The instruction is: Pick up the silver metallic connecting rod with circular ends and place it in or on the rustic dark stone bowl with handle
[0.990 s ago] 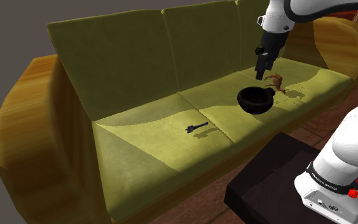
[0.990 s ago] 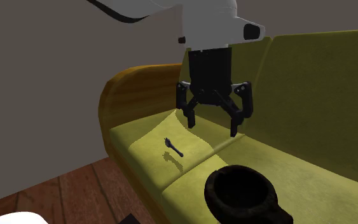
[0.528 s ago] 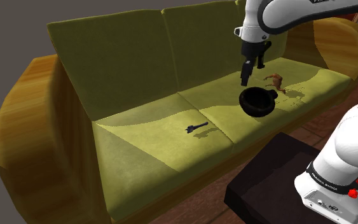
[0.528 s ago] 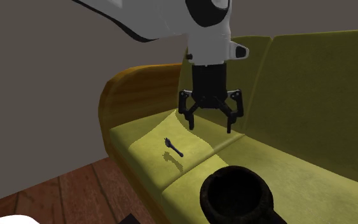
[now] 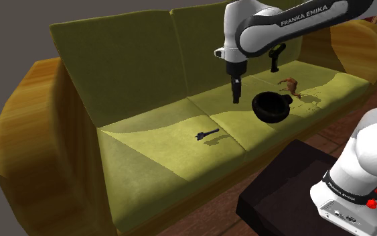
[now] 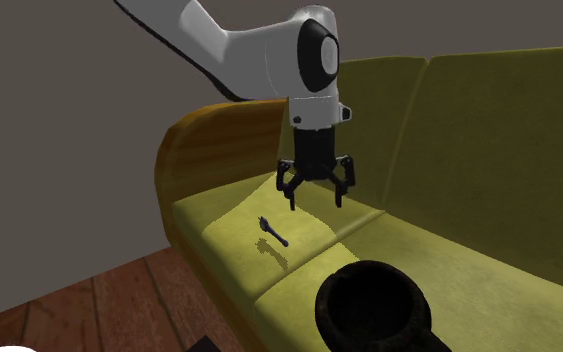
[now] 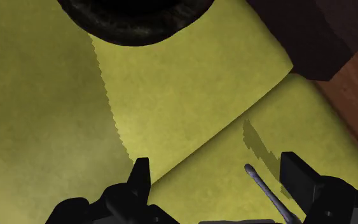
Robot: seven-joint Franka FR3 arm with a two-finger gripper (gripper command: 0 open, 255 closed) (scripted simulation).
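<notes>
The connecting rod (image 5: pixel 207 135) is a small dark grey piece lying flat on the olive sofa seat (image 5: pixel 153 157), near the seam between two cushions. The dark stone bowl (image 5: pixel 278 114) sits on the adjoining cushion, to the shoulder view's right of the rod. My gripper (image 5: pixel 236 98) hangs open and empty above the seat, between bowl and rod. In the second exterior view the gripper (image 6: pixel 316 203) points down behind the rod (image 6: pixel 274 231), with the bowl (image 6: pixel 331 302) in the foreground. In the wrist view one rounded end of the rod (image 7: pixel 265 189) shows beside a finger (image 7: pixel 298 178), and the bowl's rim (image 7: pixel 107 28) lies further off.
A small brown object (image 5: pixel 290 86) lies on the seat just beyond the bowl. The sofa has wooden armrests (image 5: pixel 26 127) and a tall olive backrest (image 5: pixel 133 47). My black stand (image 5: pixel 280 194) stands on the wooden floor (image 6: pixel 89 300) in front of the sofa.
The arm has swung toward the shoulder view's left, carrying the open gripper from above the bowl to over the seat closer to the rod. The rod has not moved, but the bowl has shifted slightly.
</notes>
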